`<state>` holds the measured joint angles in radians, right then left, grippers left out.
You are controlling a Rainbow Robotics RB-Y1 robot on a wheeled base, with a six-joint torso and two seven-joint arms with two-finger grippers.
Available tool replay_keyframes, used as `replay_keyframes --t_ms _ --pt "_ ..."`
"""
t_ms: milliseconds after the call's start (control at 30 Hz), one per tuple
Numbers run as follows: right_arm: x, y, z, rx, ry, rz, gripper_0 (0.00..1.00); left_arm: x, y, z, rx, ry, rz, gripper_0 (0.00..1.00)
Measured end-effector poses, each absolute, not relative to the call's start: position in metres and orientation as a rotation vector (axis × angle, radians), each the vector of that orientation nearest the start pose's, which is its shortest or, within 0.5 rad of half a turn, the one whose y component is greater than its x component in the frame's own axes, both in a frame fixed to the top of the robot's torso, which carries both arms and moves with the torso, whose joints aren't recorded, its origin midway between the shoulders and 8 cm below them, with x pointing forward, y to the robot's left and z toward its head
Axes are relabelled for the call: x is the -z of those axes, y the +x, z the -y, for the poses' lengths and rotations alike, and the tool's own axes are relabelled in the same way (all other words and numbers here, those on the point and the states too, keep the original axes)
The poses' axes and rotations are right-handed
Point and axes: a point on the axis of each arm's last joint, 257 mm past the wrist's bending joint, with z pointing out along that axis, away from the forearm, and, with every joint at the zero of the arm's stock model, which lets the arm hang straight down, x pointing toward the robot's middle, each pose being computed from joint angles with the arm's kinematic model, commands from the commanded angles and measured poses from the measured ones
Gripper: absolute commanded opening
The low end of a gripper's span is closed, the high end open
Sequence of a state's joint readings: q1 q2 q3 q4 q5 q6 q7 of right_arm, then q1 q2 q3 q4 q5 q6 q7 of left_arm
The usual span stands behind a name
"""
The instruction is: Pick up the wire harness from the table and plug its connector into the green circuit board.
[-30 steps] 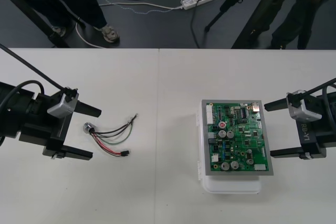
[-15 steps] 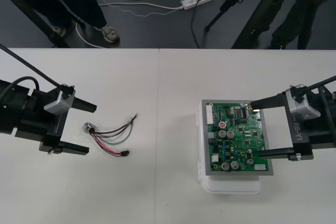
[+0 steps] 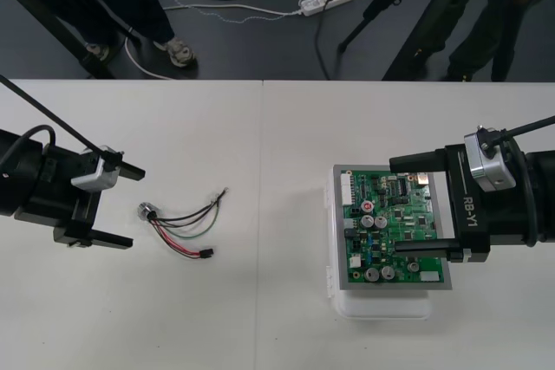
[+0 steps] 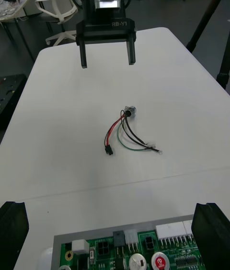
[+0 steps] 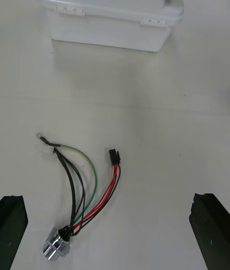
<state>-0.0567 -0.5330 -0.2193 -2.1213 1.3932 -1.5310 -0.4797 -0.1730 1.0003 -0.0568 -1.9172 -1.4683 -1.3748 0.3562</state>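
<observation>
The wire harness [image 3: 178,227] lies loose on the table, left of centre. Its round metal socket [image 3: 146,210] points toward my left gripper [image 3: 124,205], and its black plug [image 3: 206,253] lies on the near side of the wires. The left gripper is open and just left of the socket, without touching it. The green circuit board [image 3: 390,227] sits on its white base [image 3: 381,308] at the right. My right gripper [image 3: 406,205] hangs open over the board, its fingers spanning it. In the left wrist view the harness [image 5: 81,188] lies between the open fingers [image 5: 10,224], with plug [image 5: 114,156] and socket [image 5: 56,247] apart from them.
In the right wrist view the left gripper [image 4: 107,64] faces me beyond the harness [image 4: 127,133], with the board's edge [image 4: 143,251] close below. Bare table separates harness and board. The table's far edge runs along the dark floor with cables.
My right gripper has moved left, from beside the board to over it. The left gripper has drawn back slightly to the left. The harness has not moved.
</observation>
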Motion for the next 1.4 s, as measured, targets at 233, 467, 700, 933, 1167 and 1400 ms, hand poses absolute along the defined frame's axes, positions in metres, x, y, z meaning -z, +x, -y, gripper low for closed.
replay_keyframes --t_ms 233,467,700,933,1167,1400 --pt "0.093 0.31 0.095 -0.837 -1.361 -1.32 1.0 0.192 0.37 -0.224 0.32 1.844 -1.651 1.0" --pt "0.078 0.318 0.084 -0.858 -1.281 -1.28 1.0 0.188 0.383 -0.232 0.228 1.882 -1.632 1.0" --pt "0.073 0.318 0.072 -0.88 -1.271 -1.256 1.0 0.181 0.392 -0.24 0.137 1.976 -1.6 1.0" --pt "0.065 0.318 0.063 -0.897 -1.283 -1.235 1.0 0.178 0.4 -0.25 0.033 2.083 -1.528 1.0" --pt "0.057 0.316 0.058 -0.926 -1.269 -1.206 1.0 0.183 0.406 -0.261 -0.039 2.194 -1.39 1.0" --pt "0.057 0.317 0.057 -1.004 -1.244 -1.2 1.0 0.204 0.405 -0.271 -0.039 2.311 -1.327 1.0"
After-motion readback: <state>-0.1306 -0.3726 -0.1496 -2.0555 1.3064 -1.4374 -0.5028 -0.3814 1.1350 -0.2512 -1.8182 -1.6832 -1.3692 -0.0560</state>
